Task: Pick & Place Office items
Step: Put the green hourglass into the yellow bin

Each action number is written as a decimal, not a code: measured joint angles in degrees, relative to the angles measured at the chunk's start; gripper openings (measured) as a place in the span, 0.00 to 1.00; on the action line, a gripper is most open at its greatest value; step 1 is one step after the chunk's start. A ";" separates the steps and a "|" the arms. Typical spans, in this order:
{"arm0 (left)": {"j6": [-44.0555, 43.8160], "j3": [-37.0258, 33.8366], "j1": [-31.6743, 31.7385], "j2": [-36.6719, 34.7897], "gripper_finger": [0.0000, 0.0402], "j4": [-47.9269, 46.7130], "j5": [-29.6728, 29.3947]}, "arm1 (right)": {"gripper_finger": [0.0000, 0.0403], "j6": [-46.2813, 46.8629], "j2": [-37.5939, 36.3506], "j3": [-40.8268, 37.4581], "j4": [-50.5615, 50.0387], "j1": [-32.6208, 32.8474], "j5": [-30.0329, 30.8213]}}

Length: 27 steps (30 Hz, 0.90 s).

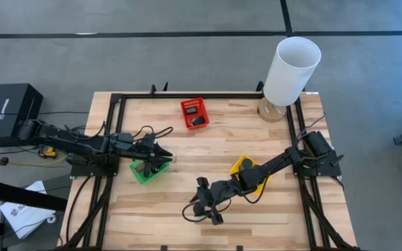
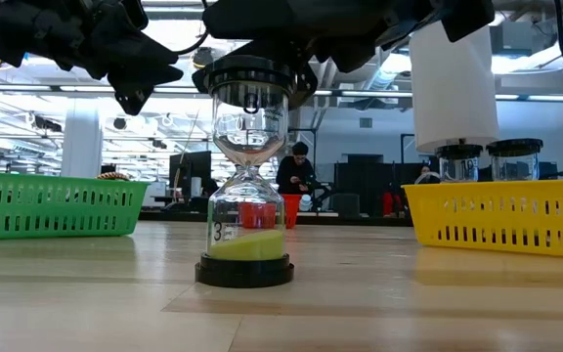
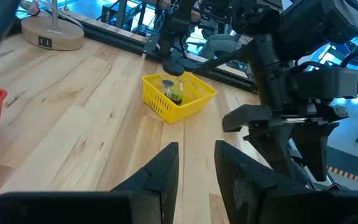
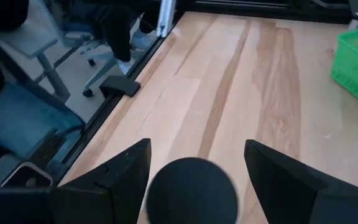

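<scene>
With the right tool spread wide over the hourglass, centre on its cap before closing; left tool idles narrow.

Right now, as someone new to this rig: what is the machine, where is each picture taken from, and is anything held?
Two dark robot arms work at a wooden table. One picture looks down from above, one looks level across the tabletop, and one comes from each wrist. A red basket, green basket, yellow basket and white lamp stand there. The right gripper has open fingers either side of a standing sand timer's black cap. The left gripper hovers empty over the green basket.
</scene>
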 joint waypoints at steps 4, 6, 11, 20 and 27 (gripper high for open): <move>0.00 0.00 0.00 0.00 0.25 -0.02 0.00 | 0.62 -1.92 0.00 0.00 -0.52 0.63 -0.04; 0.00 0.00 0.00 0.00 0.25 -0.02 0.00 | 0.62 -1.93 0.00 0.00 -0.49 0.64 -0.04; 0.01 0.00 0.00 0.00 0.25 -0.02 0.00 | 0.62 -1.93 0.00 0.00 -1.65 0.55 -0.02; 0.01 0.00 0.00 0.00 0.25 -0.02 0.00 | 0.62 -1.93 0.00 0.00 -2.02 0.58 0.05; 0.02 0.00 0.00 0.00 0.25 -0.03 0.00 | 0.62 -2.08 0.00 0.00 -2.37 0.58 0.19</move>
